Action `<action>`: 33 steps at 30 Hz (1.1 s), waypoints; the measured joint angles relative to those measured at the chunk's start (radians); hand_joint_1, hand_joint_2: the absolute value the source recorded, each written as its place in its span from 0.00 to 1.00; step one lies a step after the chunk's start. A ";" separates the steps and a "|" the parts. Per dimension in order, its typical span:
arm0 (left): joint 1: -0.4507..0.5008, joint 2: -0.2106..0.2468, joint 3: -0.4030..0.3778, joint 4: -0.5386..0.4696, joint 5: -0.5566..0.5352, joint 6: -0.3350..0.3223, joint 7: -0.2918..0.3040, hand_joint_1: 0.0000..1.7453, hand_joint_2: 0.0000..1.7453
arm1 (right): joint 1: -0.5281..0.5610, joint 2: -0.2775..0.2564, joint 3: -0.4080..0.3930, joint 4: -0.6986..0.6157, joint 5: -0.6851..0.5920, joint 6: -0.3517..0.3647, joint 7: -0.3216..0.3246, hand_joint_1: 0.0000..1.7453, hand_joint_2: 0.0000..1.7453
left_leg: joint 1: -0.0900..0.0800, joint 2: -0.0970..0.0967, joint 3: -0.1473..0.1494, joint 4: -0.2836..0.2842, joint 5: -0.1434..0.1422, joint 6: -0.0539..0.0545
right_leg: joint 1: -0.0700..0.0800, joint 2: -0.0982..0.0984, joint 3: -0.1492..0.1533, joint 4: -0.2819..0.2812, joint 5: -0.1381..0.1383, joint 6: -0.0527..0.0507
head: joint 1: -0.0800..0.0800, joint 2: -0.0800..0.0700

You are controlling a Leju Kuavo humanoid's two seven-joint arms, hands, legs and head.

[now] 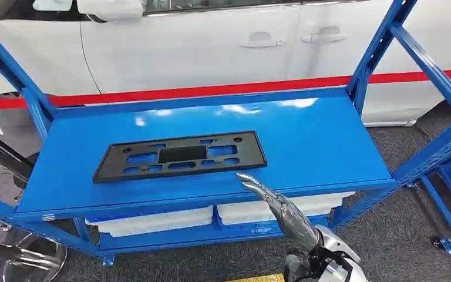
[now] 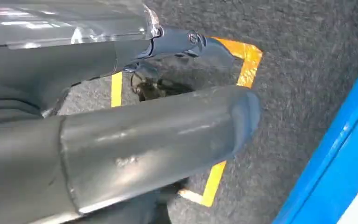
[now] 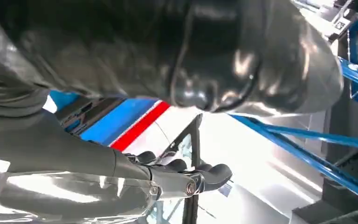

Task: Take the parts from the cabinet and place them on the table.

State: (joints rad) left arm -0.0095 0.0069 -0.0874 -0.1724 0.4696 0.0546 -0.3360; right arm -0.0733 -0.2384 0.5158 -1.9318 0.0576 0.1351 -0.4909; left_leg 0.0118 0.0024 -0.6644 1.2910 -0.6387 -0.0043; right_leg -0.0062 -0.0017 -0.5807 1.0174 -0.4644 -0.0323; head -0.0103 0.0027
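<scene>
Part: a flat black plate (image 1: 180,155) with rectangular and oval cut-outs is lying on the top shelf (image 1: 317,147) of the blue cabinet (image 1: 381,44), just beyond and to the left of the right hand's fingertips
Right hand: the right hand (image 1: 276,202) is reaching up from below toward the shelf's front edge, fingers stretched out and apart, grasping nothing; its fingertips are hovering near the plate's right front corner, and contact cannot be told
Left hand: the left hand (image 2: 135,121) is hanging over dark grey carpet (image 2: 298,60) with yellow floor tape (image 2: 247,65) under it, a blue cabinet edge (image 2: 340,158) off to its side; thumb and fingers are lying apart, released, nothing between them
Below the hand: two white bins (image 1: 158,222) are sitting on the lower shelf under the plate
Beyond the cabinet: a white car (image 1: 211,41) is standing behind a red stripe (image 1: 223,89)
</scene>
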 joint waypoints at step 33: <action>-0.013 0.021 -0.088 0.000 -0.098 -0.005 0.113 0.00 0.00 | -0.525 0.337 0.362 0.653 0.573 -0.370 0.356 0.00 1.00 | 0.007 0.000 -0.042 -0.003 0.081 -0.016 | 0.001 0.003 0.002 0.008 -0.006 -0.005 | 0.000 0.000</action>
State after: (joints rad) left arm -0.0229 0.0282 -0.1754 -0.1720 0.3712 0.0496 -0.2225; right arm -0.5980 0.0983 0.8774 -1.2790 0.6306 -0.2348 -0.1347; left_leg 0.0190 0.0020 -0.7067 1.2881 -0.5573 -0.0202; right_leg -0.0056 0.0015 -0.5783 1.0257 -0.4704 -0.0370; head -0.0103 0.0027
